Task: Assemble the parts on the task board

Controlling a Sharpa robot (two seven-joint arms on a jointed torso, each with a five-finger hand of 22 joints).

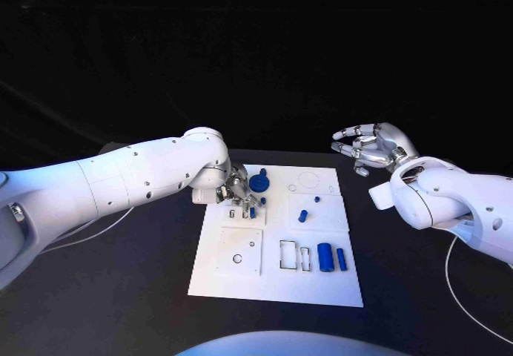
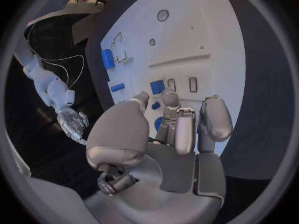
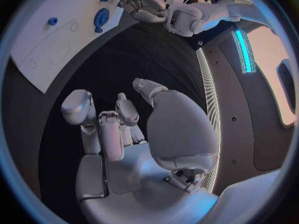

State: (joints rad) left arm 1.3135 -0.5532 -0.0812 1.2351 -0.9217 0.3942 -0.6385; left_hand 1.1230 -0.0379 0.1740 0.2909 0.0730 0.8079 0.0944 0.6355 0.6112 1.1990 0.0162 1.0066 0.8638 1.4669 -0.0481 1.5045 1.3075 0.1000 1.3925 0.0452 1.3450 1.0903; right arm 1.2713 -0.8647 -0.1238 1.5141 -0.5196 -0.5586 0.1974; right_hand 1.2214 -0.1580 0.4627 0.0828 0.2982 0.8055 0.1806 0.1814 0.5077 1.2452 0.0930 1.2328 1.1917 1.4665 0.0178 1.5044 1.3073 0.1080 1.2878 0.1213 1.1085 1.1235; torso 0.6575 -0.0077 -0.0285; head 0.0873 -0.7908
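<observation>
Start from the table (image 1: pixel 128 297): your white task board (image 1: pixel 321 285) lies in its middle, long side running away from the robot, and everything that matters sits on the board's far left quarter.

Your left arm (image 1: pixel 118 182) reaches in over the board's left edge, and the left hand (image 1: pixel 227 191) hangs low above that far left corner. The right hand (image 1: pixel 372 148) is lifted off beyond the board's far right corner, well apart from any part, fingers loosely curled with nothing in them. So the left hand is by far the nearer one, and I would judge the coming move belongs to it.

In the left wrist view the left hand's fingers (image 2: pixel 186 129) are drawn together and pointing down at the board, with small blue parts just past their tips. A blue square part (image 2: pixel 157 86) lies flat beside two narrow slots (image 2: pixel 193 84), and a smaller blue piece (image 2: pixel 156 105) sits below the fingertips. The fingers do not pinch that piece; they only hover above it, empty.

From the head view, a round blue part (image 1: pixel 259 182) stands just beyond the left hand. The remaining blue parts, a short peg (image 1: pixel 302 216) mid-board and two long cylinders (image 1: pixel 325 258) lying lengthwise near the right side, are all toward the robot from the fingers.
</observation>
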